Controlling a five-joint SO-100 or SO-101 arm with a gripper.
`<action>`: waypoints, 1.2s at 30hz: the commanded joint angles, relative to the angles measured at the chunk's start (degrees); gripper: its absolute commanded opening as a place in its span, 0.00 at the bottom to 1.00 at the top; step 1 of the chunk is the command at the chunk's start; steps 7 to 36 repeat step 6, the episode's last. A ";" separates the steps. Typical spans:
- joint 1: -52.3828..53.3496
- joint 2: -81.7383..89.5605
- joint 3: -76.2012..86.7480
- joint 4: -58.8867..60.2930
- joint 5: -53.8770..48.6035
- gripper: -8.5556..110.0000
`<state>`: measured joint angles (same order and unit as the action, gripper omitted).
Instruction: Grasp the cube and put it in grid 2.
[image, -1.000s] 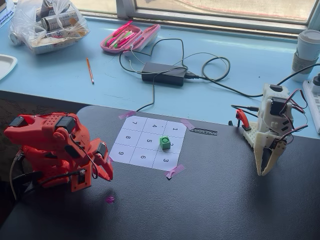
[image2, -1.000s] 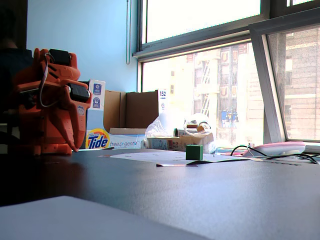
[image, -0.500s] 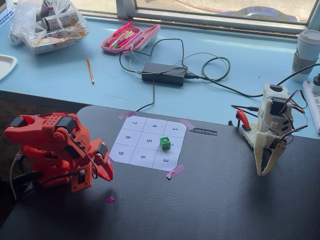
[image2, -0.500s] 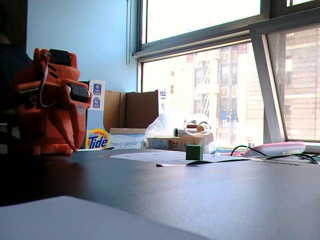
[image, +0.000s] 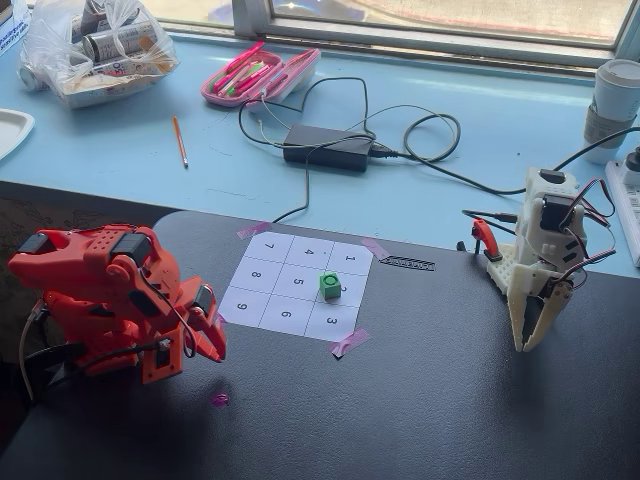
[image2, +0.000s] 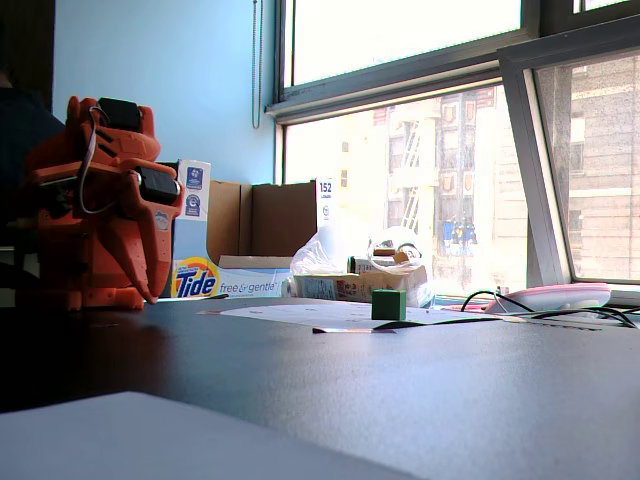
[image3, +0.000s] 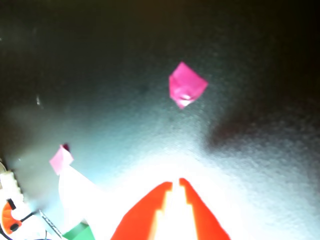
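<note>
The small bright green cube sits near the frame centre on the numbered white paper sheet, seemingly already at the cell marked 2, while the orange arm's gripper, nearly closed and empty, rests folded at lower left, so no grasp seems needed.

Readable text: grid digits, a detergent box, one small sign.

The white sheet in a fixed view carries digits 1–9 in a 3x3 layout: 7, 4, 1 along the far row, 8, 5, 2 in the middle, 9, 6, 3 nearest the camera; the "2" of grid 2 is partly covered by the cube. In the low fixed view a box reads "Tide" and "free & gentle". Behind it a small white sign shows "152"; smaller print below it is prob. too fine to read. Wrist view: no legible text.
</note>
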<state>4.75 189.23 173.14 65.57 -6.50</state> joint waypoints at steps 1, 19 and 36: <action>-0.44 0.00 -0.09 -0.09 -0.18 0.07; -0.44 0.00 -0.09 -0.09 -0.18 0.07; -0.44 0.00 -0.09 -0.09 -0.18 0.07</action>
